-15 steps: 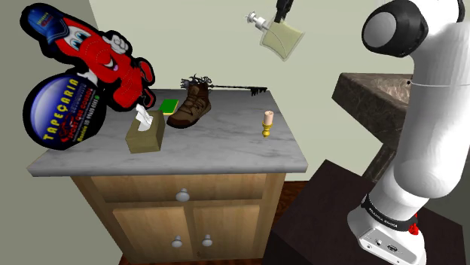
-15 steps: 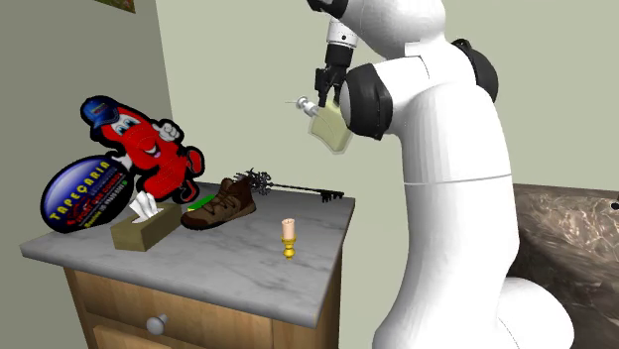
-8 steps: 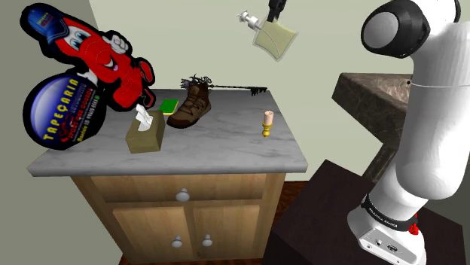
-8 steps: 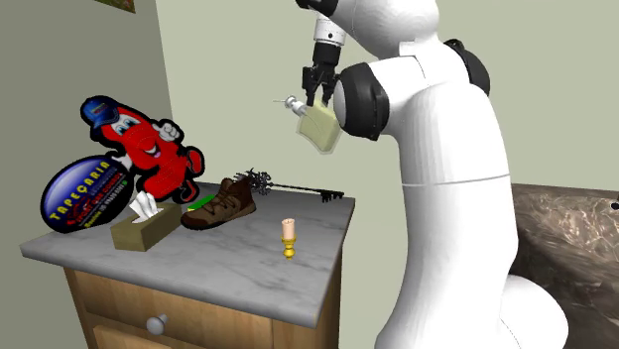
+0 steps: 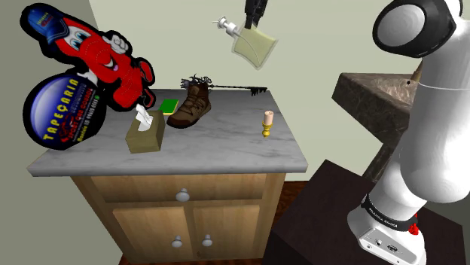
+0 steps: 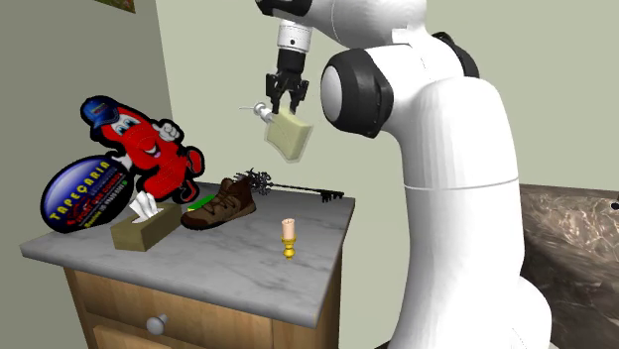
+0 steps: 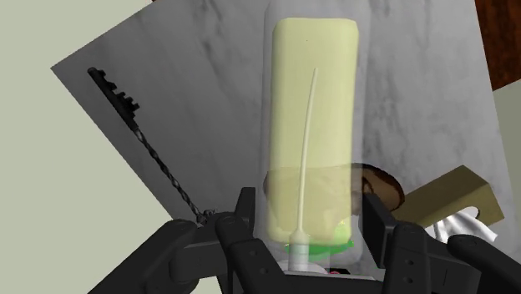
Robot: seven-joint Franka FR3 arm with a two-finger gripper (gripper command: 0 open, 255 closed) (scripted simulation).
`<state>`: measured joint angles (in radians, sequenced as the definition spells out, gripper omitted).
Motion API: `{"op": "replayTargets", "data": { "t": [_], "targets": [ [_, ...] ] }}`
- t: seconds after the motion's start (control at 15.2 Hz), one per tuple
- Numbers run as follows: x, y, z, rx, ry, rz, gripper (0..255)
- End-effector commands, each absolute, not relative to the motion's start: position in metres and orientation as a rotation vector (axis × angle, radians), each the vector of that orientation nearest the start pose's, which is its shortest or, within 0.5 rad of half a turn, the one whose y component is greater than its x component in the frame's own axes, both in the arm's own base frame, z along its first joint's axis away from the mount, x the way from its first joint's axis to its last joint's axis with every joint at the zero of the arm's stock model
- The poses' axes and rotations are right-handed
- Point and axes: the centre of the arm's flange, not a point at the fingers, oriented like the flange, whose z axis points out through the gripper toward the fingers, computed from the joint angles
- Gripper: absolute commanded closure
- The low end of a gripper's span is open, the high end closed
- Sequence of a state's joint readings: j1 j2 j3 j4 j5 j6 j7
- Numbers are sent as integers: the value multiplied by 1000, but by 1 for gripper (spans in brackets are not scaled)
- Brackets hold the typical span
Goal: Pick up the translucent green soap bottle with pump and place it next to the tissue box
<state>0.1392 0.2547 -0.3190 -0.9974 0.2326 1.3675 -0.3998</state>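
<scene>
Claw state: my gripper [image 6: 286,94] is clamped on the soap bottle [image 6: 291,134] at its neck end, one finger on each side just below the pump collar.
Bottle position: in the air, high above the countertop [image 5: 218,147] and well apart from the tissue box [image 5: 145,134].
Bottle attitude: tilted, with the pale yellow-green body hanging below my fingers and the pump spout pointing to the shoulder view's left.
Reason for height: I judge that this carry level clears the boot [image 5: 192,105], the long key [image 5: 237,89] and the candle [image 5: 267,123].
Placement area: bare marble lies beside the tissue box on the candle side, which I judge suitable.
Surface: grey-veined marble top on a wooden cabinet [image 5: 181,218] with round knobs.
Room: pale green walls, a cartoon sign [image 5: 83,71] at the counter's far end and a dark stone counter [image 5: 369,98] near my stand.
</scene>
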Motion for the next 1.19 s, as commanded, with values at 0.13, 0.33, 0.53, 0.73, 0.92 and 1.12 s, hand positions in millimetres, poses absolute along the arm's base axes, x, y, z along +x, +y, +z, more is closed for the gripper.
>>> {"op": "replayTargets", "data": {
  "t": [0.13, 0.33, 0.53, 0.73, 0.92, 1.12],
  "targets": [
    [606, 8, 712, -2995, -445, -246, 255],
    [615, 46, 702, -2995, -445, -246, 255],
    [624, 83, 692, -2995, -445, -246, 255],
    [634, 124, 681, -2995, -445, -246, 255],
    [634, 124, 665, -2995, -445, -246, 255],
    [634, 124, 649, -2995, -445, -246, 255]
  ]
}}
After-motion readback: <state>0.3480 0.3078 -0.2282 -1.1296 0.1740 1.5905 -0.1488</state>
